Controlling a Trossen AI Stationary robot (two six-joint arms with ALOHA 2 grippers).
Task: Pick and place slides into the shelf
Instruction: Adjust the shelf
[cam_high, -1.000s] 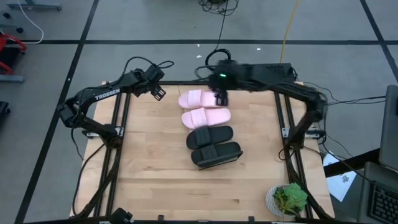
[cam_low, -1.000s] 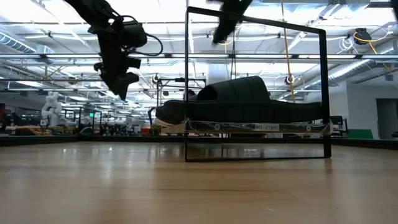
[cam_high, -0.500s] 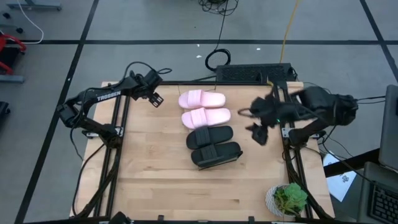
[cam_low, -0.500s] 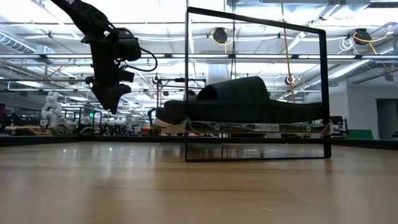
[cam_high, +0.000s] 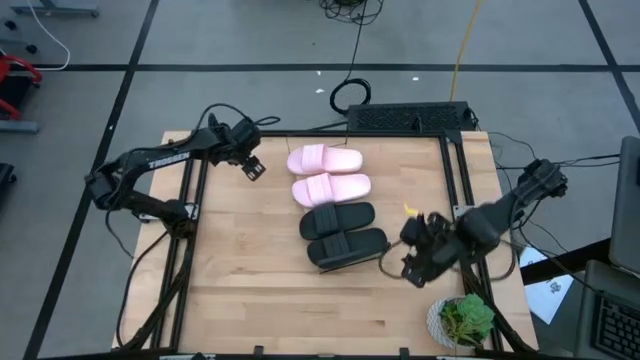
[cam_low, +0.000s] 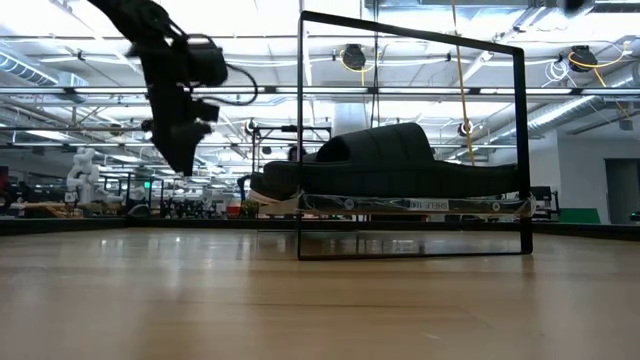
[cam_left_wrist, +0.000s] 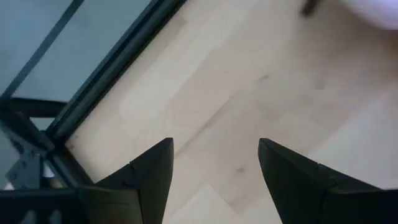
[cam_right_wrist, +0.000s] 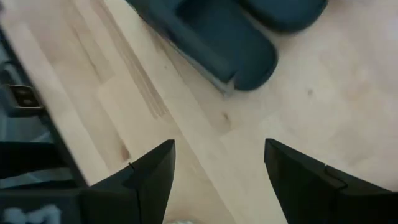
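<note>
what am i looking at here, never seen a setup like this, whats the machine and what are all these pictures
It is a robot with two dark arms at a wooden table. One picture looks straight down, one looks level across the tabletop, and two come from cameras on the arms' wrists. Four slides lie in a row: a pink pair and a black pair, the nearest black one on a small shelf. A potted plant sits at a corner. The left gripper and right gripper hang open, holding nothing.
</note>
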